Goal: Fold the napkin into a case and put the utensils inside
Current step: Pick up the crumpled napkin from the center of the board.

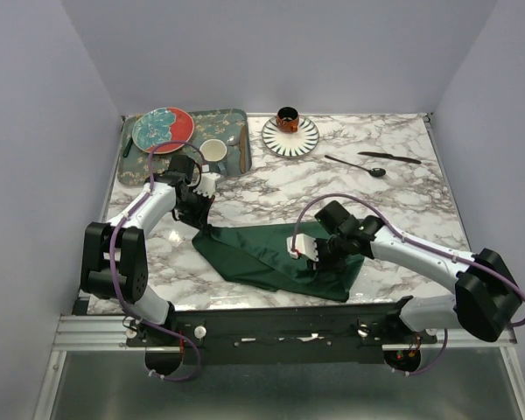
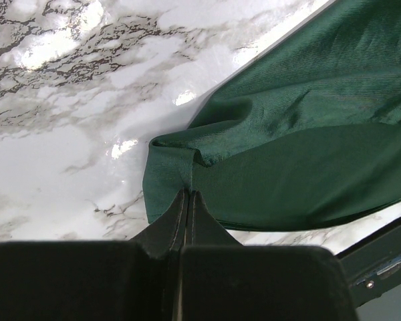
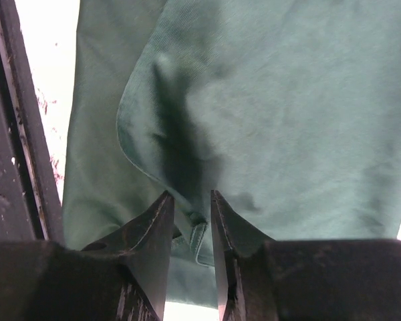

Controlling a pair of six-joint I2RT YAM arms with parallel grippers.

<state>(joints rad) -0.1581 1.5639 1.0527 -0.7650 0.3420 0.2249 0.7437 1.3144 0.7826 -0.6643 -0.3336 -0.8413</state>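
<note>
The dark green napkin lies crumpled on the marble near the front edge. My left gripper is shut on its left corner; in the left wrist view the jaws meet on the hem of the napkin. My right gripper is low over the middle of the napkin. In the right wrist view it stands narrowly open, with a folded hem corner of the napkin between the fingers. The black knife and black spoon lie at the back right. No folded case shows.
A patterned tray at the back left holds a red and teal plate, a white cup and a silver spoon. A striped plate with a dark cup stands at the back centre.
</note>
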